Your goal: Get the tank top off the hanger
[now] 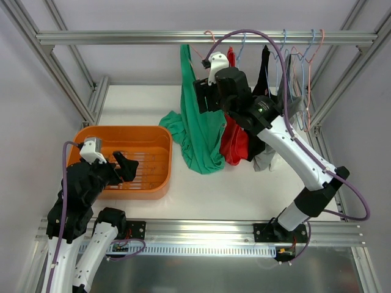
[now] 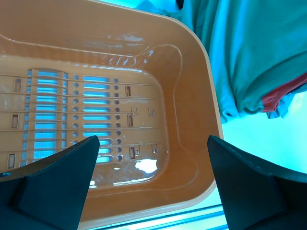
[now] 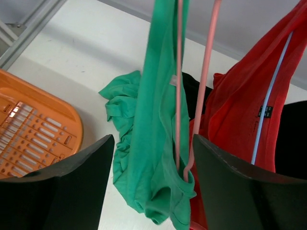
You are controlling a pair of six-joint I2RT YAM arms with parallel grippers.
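Tank top (image 3: pixel 146 110) hangs green on its pink hanger (image 3: pixel 205 81), upper centre overhead. My right hand (image 3: pixel 153 143) straddles both, released, placed to pinch fabric, I judge. My left hand (image 2: pixel 153 143) hovers spread above the basket (image 2: pixel 196 96).

I see a white table (image 1: pixel 244 189) boxed in by an aluminium frame (image 1: pixel 122 38), plain grey walls (image 1: pixel 30 91) around, evenly lit.
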